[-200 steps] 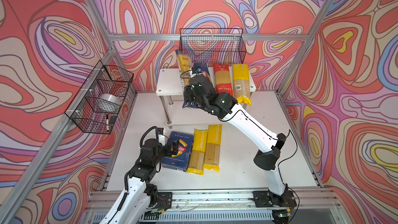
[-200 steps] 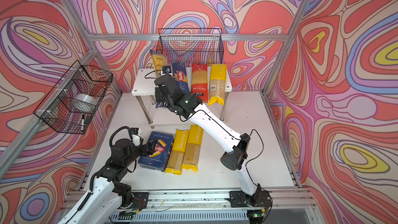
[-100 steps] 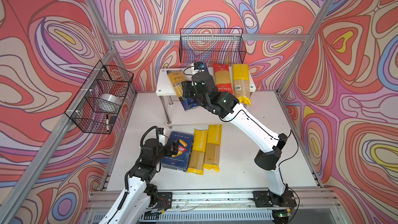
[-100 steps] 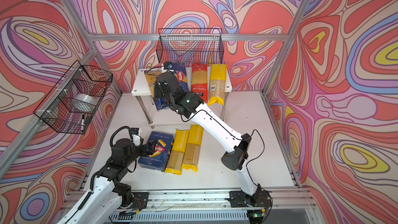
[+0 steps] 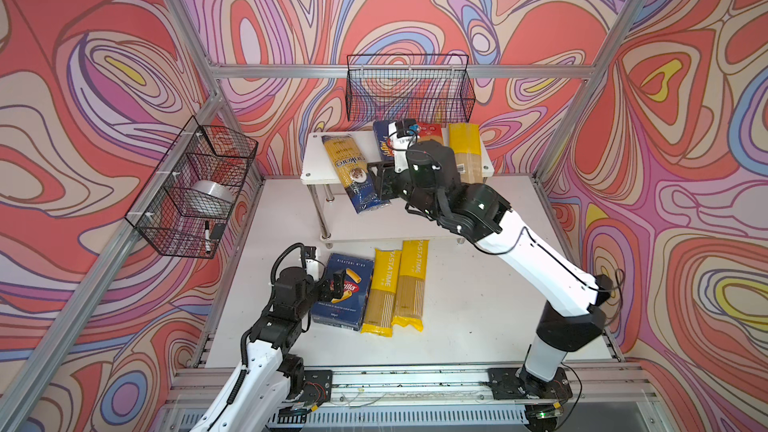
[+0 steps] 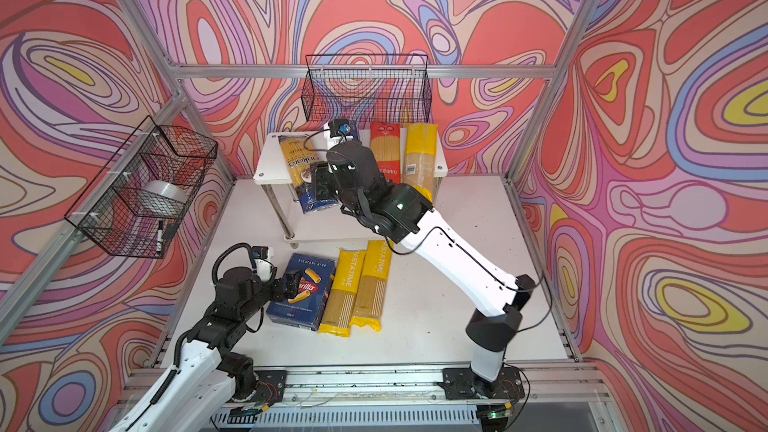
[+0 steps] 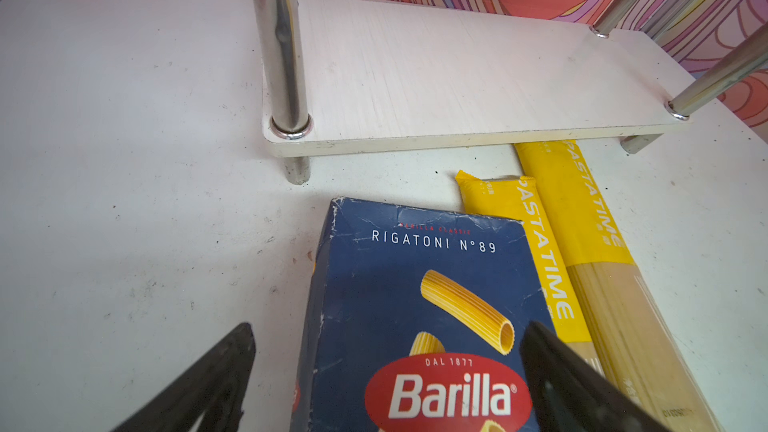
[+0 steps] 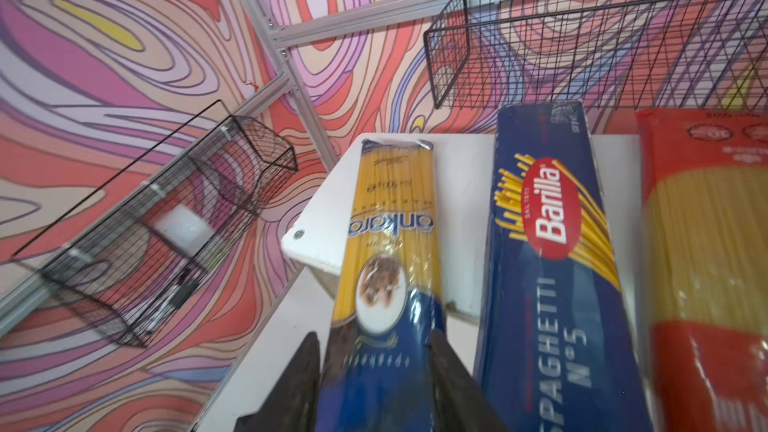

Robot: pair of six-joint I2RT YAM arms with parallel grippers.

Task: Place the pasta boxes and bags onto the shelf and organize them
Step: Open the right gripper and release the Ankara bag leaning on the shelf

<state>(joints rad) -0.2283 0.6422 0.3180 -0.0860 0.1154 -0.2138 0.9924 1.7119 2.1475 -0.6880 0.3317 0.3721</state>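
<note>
Right hand (image 8: 374,342): empty and partly open, drawing away from the navy end of the ankara bag (image 5: 351,168), glossy film over stiff strands; the bag is laid askew on the smooth white top board of the shelf (image 5: 318,160), overhanging its front edge, no longer held.
Left hand (image 7: 388,326): held apart astride the scuffed cardboard rigatoni box (image 7: 415,268), which is laid flat on the worktop (image 5: 478,292).

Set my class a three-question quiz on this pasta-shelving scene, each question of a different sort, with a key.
1. True or false: the rigatoni box lies on the shelf's lower board.
2. How many pasta items lie on the top board?
3. The right gripper has just let go of: A) ankara bag B) red bag C) spaghetti box?
Key: 1 false, it lies on the table; 2 four; 3 A.
</note>
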